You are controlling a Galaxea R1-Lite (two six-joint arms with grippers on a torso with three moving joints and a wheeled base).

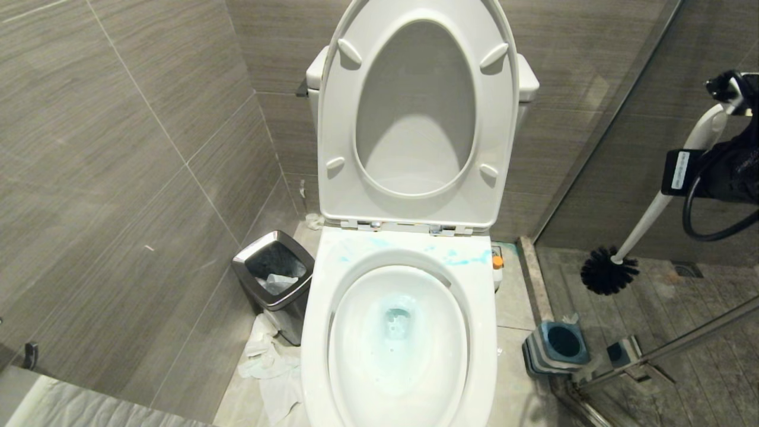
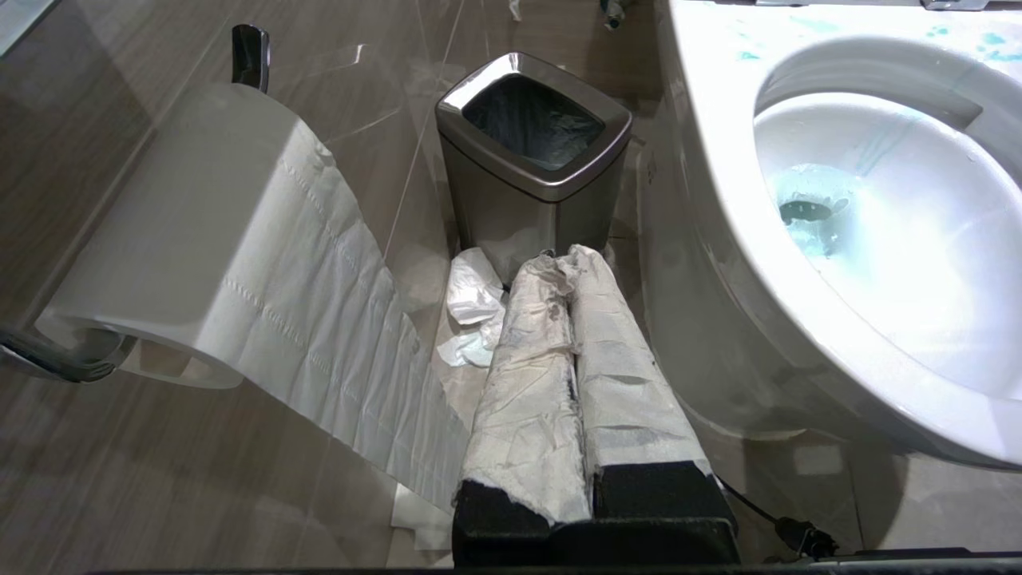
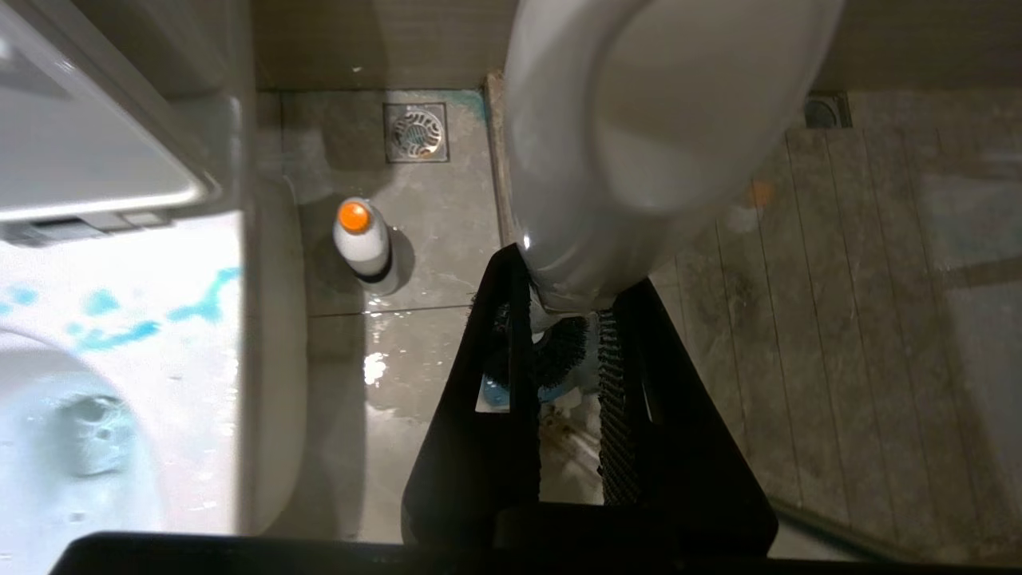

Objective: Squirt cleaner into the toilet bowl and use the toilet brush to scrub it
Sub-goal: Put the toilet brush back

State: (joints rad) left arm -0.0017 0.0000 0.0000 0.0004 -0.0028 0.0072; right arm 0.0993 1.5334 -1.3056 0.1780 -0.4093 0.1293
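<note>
Head view, left to right: bin (image 1: 274,274) lower left, bowl (image 1: 398,332) bottom centre with seat and lid up, cleaner (image 1: 497,261) tucked just beside the bowl's right rim with only the orange cap showing, holder (image 1: 556,347) on the floor lower right, brush (image 1: 646,222) in the air at the right edge.

Left gripper (image 2: 573,259) is parked low, near the bin and left of the bowl. Its paper-wrapped fingers are pressed together with nothing between them. It's nearer the bowl but idle.

Right gripper (image 3: 567,319) has its jaws narrowed onto the brush handle just below the flattened end, which fills the top of the right wrist view. I see it holding the brush clear of the holder.

Key relation: the brush's long axis runs diagonally in the head view, handle top at upper right, dark head at lower left, so the head already points toward the holder. The head hangs straight out beyond the jaws, just above the holder. The bowl lies left of and below the head, well apart.

Blue liquid streaks the back rim and tints the water, so I judge the squirt done. Next move, as I read it: swing left and drop the head into the bowl, clearing the right rim and the cleaner.
</note>
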